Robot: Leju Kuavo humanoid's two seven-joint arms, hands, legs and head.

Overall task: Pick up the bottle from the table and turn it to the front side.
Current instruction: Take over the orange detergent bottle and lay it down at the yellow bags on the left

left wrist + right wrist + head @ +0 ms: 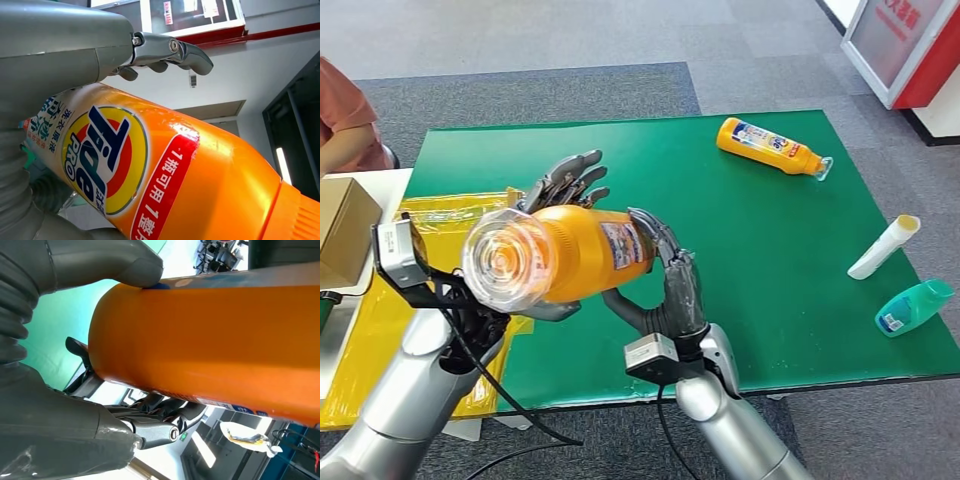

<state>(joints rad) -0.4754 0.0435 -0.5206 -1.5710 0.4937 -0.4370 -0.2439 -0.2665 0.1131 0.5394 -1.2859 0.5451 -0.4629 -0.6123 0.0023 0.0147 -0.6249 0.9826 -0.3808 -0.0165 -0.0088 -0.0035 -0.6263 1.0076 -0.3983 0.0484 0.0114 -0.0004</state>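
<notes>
Orange bottle (569, 255): we see it lifted off the green table (743, 250), long axis running 9 to 3 o'clock, clear cap at 9.
Left hand (565, 185): open at the cap end, not gripping.
Right hand (671, 285): we judge it grips the base at 3 o'clock, nearer for turning.

Held orange bottle (181, 175) label reads "Tide PRO" in the round logo, red band beside it "1瓶可用1整", more blue Chinese characters near the wrist too skewed to read; red sign (897, 40) text illegible.
</notes>
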